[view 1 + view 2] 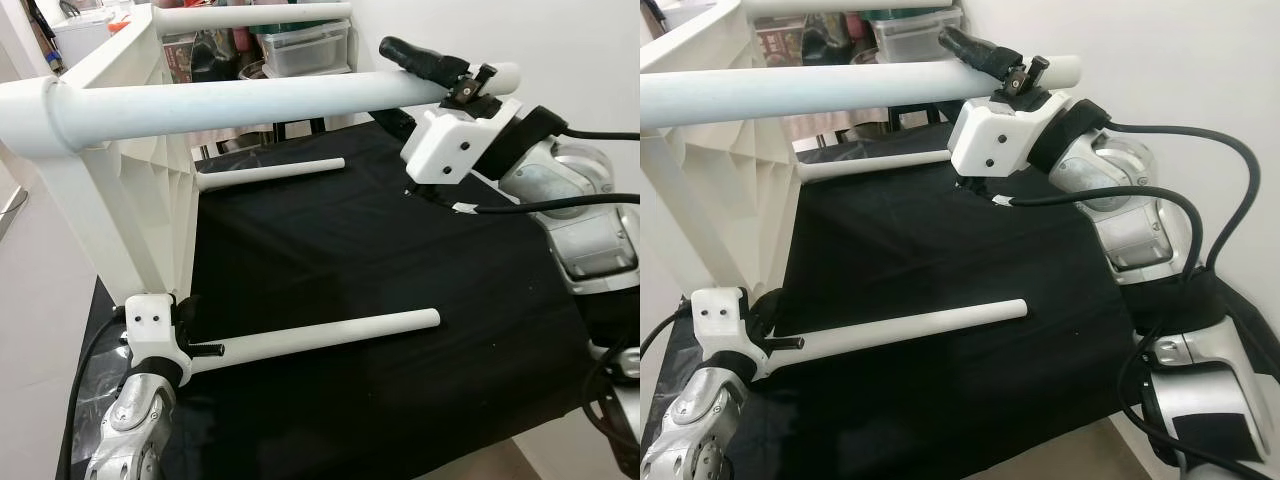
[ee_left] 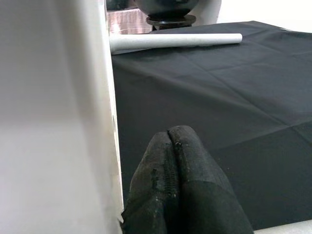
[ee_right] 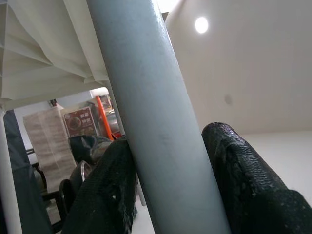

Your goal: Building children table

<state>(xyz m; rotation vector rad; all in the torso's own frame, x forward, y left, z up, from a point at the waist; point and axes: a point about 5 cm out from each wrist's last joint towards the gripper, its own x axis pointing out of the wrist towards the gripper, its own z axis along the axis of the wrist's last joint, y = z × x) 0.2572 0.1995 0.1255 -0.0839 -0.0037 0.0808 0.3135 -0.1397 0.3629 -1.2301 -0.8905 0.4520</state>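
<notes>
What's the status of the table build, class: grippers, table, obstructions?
Right gripper clamped on upper table leg. Left gripper shut beside tabletop, near lower leg. Table tipped on its side on black cloth.

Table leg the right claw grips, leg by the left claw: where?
upper table leg [image 1: 250, 100], left eye view, gripped near its free end.
lower table leg [image 1: 330, 335], left eye view, left claw at its base.
right gripper [image 3: 168, 178], right wrist view, between fingertips.

You have a plain black cloth [image 1: 400, 260] over the counter. The table top [image 1: 130, 190] is white with a ribbed underside, and its legs [image 1: 330, 335] are matt white. At 2 o'clock the right gripper [image 1: 425, 62] has black fingers [image 3: 243, 180] and a white housing on a silver arm. At 7 o'clock the left gripper [image 2: 178, 190] shows the same black fingers, white housing and silver arm.
</notes>
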